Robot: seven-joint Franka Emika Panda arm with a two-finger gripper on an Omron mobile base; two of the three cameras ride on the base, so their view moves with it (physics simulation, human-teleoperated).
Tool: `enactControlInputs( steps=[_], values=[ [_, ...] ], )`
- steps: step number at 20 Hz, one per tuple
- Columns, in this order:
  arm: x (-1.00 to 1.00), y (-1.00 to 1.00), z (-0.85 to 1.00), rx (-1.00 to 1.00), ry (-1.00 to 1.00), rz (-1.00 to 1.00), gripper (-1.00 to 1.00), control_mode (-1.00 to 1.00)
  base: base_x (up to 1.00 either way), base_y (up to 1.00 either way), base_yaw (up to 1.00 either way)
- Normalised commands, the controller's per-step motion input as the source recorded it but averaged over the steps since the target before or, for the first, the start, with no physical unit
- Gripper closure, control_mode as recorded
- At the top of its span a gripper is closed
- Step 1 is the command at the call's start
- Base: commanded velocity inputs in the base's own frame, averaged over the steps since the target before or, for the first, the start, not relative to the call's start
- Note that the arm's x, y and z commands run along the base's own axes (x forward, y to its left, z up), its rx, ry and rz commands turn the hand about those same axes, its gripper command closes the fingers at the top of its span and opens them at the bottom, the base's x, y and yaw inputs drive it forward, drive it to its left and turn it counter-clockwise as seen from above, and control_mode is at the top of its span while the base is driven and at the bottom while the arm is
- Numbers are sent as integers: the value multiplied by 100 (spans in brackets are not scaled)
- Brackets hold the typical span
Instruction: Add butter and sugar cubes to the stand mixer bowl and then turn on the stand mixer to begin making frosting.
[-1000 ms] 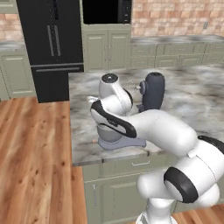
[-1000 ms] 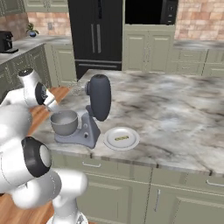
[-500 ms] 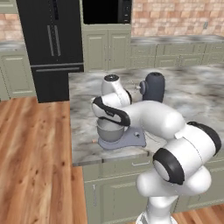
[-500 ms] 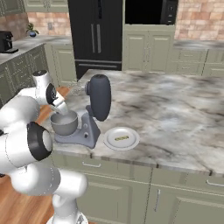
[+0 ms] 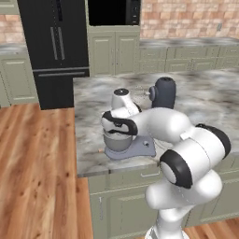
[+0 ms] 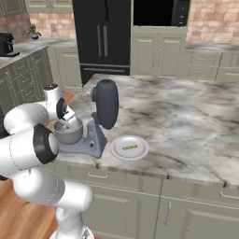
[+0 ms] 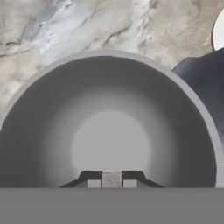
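Hand view, gripper (image 7: 112,180) pointing straight down into the stand mixer bowl (image 7: 109,127), dark fingertips (image 7: 90,176) pinching a small pale cube (image 7: 112,180), stand mixer (image 6: 100,116) head partly cut off, edge of white plate (image 6: 117,150), arm (image 5: 158,126) bent low over bowl.

The arm (image 5: 172,128) is glossy white, built of fat rounded segments like inflated sausages. Dark grey to black bands ring its joints (image 5: 173,168), one at the elbow and one near the wrist. The wrist ends in a white knob with a dark cap. The claw (image 7: 111,180) has two small dark fingertips (squared, pale-faced).
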Motion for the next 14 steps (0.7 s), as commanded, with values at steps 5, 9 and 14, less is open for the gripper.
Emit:
enactControlInputs(
  steps=[5,9,14],
  values=[
    [4,-7,-22,0,-2,0,-100,-100,0,0,0],
    [-1,7,8,0,-7,0,-100,-100,0,0,0],
    [-23,10,58,0,-16,0,-100,-100,0,0,0]
  ],
)
